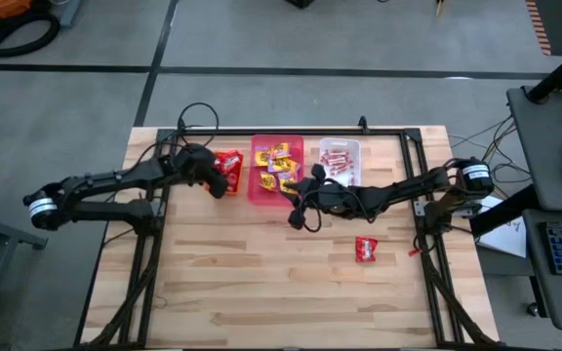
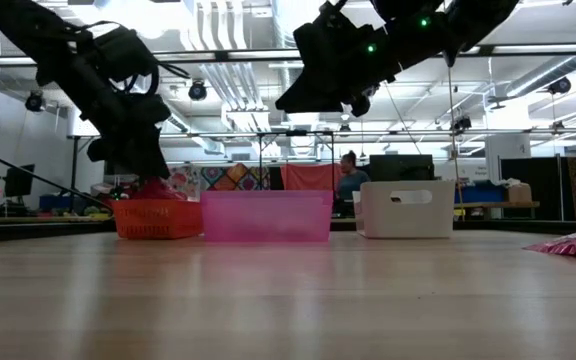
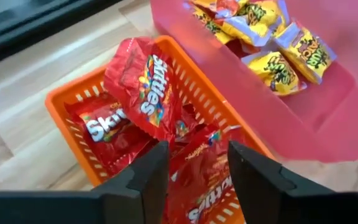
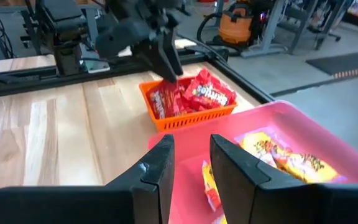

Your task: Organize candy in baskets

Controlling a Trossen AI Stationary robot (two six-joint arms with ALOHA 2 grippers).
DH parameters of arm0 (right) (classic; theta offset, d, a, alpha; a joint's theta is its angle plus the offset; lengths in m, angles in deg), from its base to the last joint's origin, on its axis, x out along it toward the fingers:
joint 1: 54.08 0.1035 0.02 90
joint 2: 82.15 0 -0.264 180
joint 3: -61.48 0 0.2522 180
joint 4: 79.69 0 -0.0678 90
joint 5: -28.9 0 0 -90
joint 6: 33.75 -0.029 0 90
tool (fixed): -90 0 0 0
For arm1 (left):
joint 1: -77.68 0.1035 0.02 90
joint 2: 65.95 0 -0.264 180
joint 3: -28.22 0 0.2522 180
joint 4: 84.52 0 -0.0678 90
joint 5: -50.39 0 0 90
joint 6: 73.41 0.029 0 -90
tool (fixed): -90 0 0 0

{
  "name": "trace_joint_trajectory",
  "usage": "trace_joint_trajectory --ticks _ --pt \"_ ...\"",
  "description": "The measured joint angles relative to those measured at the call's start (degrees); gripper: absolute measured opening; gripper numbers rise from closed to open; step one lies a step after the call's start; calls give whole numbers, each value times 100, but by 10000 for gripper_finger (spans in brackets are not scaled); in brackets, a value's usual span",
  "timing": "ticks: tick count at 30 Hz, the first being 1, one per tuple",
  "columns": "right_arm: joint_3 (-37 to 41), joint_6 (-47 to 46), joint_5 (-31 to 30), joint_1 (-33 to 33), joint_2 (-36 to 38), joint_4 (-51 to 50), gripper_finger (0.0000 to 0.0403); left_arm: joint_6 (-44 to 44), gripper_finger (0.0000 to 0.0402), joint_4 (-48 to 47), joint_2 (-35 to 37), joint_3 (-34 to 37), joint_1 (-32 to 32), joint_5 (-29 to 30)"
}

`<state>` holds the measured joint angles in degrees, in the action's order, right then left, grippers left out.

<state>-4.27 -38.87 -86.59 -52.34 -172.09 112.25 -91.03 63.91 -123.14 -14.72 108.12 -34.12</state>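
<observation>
Candy mostly binned; one red square packet [image 1: 366,250] left on worktop, to the right of right end effector [image 4: 190,163], seen narrowly open, empty.

My left arm reaches inward, its tool [image 3: 194,168] hanging low with fingers parted. My right arm stretches across toward centre, its tool [image 4: 191,168] raised, fingers parted and empty.

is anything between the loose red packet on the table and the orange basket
Yes. The red packet lies on the table's near right; the orange basket stands far left. The right arm, its gripper open by the pink basket, reaches across that line, though raised above the table.
</observation>
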Motion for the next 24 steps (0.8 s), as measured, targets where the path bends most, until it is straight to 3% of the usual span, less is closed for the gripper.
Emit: trace_joint_trajectory --ticks 10,14,21,24 --pt "-131 -622 487 2 273 -1012 96 405 151 -946 9 -746 0 10" --pt "-561 -841 527 2 318 -2039 96 410 151 -1019 21 -950 -44 7" --pt "-1380 -1228 2412 55 298 -4191 96 404 151 -734 136 -1037 -751 1" --pt "-1523 -1571 2872 180 298 -4849 96 374 151 -380 198 -1002 -1239 2"
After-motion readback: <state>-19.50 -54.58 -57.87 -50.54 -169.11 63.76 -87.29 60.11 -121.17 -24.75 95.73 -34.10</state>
